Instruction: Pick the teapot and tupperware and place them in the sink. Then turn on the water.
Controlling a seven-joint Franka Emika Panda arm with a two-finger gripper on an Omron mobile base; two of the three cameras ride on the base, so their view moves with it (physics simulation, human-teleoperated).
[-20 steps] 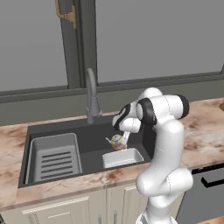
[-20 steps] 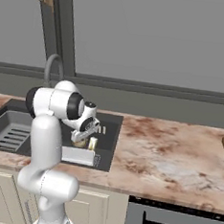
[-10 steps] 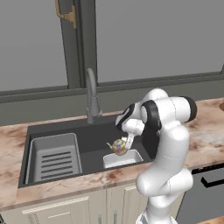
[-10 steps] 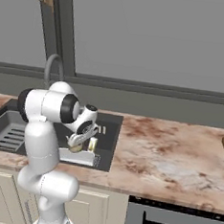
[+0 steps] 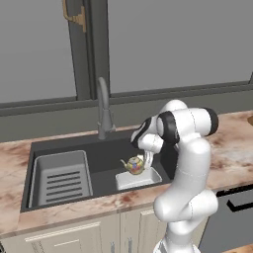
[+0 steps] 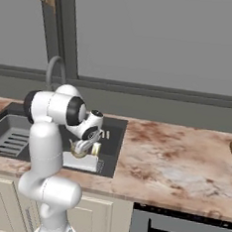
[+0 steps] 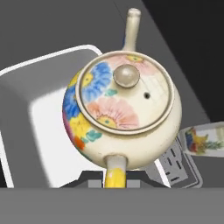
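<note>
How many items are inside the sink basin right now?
4: the grey slotted rack at the left, the tupperware at the right, the teapot held by the gripper above it, and a white fruit-patterned item behind the tupperware.

The sink [image 5: 99, 150] is crowded: a grey slotted rack [image 5: 62, 177] fills its left end, and the white tupperware [image 5: 138, 179] sits against the front wall at the right end, with the teapot [image 5: 134, 164] hanging just above it in the gripper [image 5: 144, 164]. Between rack and tupperware lies 1 bare strip of basin floor. The tall faucet [image 5: 103, 109] rises at the back edge, behind that strip. The counter [image 6: 173, 163] right of the sink is open.
</note>
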